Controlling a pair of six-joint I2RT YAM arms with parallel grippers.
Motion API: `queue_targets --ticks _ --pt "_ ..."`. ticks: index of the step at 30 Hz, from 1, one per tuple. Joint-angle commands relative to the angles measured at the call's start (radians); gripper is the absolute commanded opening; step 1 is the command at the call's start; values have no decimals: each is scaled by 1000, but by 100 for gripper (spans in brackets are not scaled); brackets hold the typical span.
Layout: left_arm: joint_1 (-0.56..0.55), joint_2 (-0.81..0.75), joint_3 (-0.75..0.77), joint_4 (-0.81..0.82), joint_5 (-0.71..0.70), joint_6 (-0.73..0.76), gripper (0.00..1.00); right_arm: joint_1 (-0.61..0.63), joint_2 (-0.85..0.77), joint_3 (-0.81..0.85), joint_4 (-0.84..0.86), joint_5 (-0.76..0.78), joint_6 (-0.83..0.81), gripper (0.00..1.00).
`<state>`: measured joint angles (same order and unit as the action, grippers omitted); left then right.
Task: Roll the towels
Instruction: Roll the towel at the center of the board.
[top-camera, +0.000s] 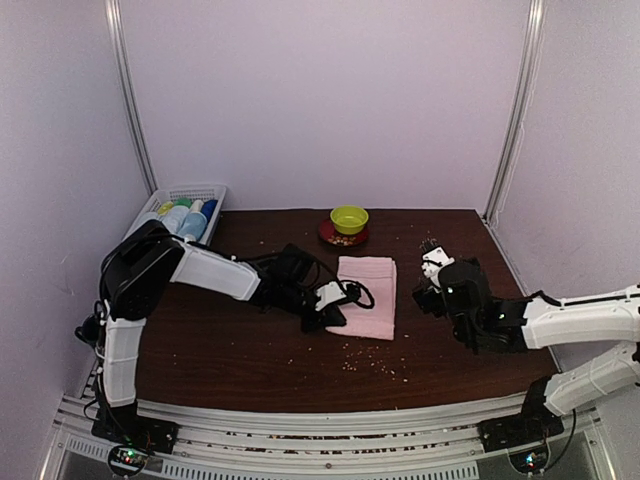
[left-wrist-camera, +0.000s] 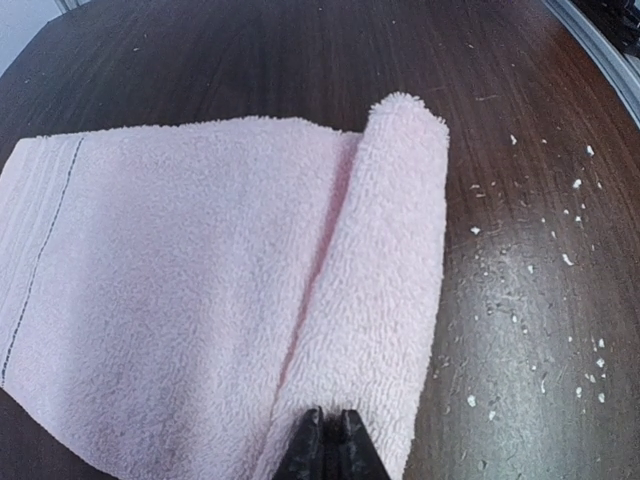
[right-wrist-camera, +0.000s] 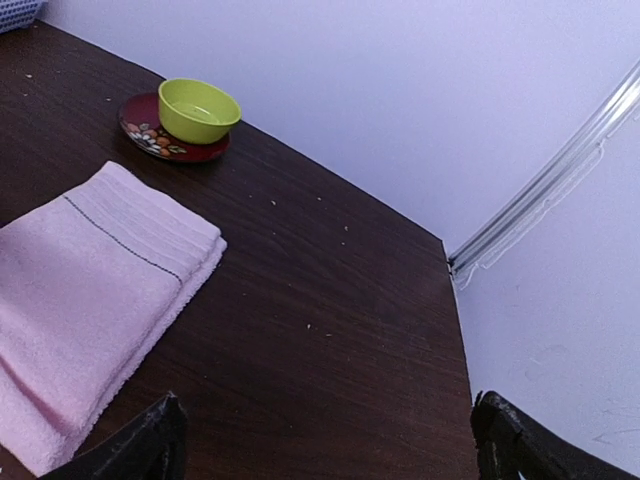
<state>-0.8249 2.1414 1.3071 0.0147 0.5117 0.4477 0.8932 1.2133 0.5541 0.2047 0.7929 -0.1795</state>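
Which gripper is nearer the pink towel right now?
Left. The left gripper sits closed right at the rolled edge of the pink towel, on its left side. The right gripper hangs open off to its right, with bare table between them.

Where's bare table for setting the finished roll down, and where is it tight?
Bare wood: between the basket and the bowl, and along the near table edge below the pink towel, though crumbs scatter there. Tight: the towel's left edge, where the shut left gripper sits, and its right side, by the open right gripper.
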Motion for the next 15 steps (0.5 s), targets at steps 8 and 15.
queue_targets --ticks 8,15 --pt "55 156 183 -247 98 -5 10 196 42 -133 83 -139 -293 83" --pt "77 192 205 -275 154 -19 11 286 156 -143 137 -144 -391 69"
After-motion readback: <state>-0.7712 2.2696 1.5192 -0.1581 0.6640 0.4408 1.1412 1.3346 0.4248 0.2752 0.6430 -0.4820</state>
